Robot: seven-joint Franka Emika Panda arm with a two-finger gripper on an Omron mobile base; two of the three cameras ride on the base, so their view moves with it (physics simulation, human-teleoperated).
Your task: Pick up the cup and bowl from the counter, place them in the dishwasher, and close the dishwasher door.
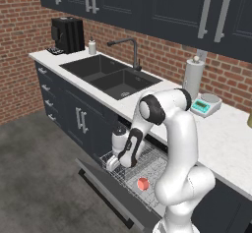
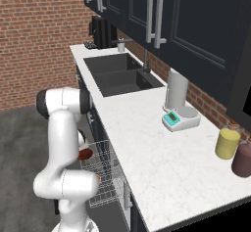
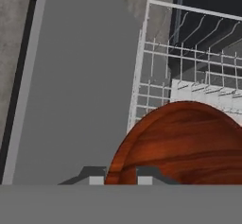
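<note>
Gripper [image 3: 120, 178] fingertips sit at the bottom of the hand view, pinched narrow on the rim of the bowl [image 3: 182, 142], which is reddish-brown with wood-like grain. Bowl hangs over the far left end of the wire rack [image 3: 156, 72], tilted, not resting flat as far as I can tell. Left of the rack in the hand view is the grey inner face of the dishwasher door [image 3: 75, 86], dropped open, with grey floor beyond its edge.

Rack [image 1: 152, 165] is pulled out over the open door [image 1: 106, 183] in the left base view. Inside it: the cup [image 1: 142, 184], salmon-red inside showing, lying toward the rack's near end. Bowl [image 2: 85, 153] shows as a dark red-brown sliver beside the arm in the right base view, at the rack's [image 2: 105, 177] far edge.

Arm pose: shoulder up high, elbow bent, forearm angled down and toward the sink side, hand [image 1: 118, 151] low at the rack's left end, pointing down.

Counter [image 2: 147, 148] is white marble. On it: paper towel roll [image 2: 176, 90], small scale [image 2: 180, 118], yellow bottle [image 2: 228, 143], maroon bottle [image 2: 242, 160]. Double dark sink [image 1: 110, 73] with faucet [image 1: 129, 50]. Black coffee machine [image 1: 68, 34] at the far end, with a small white jar [image 1: 92, 46] beside it.
</note>
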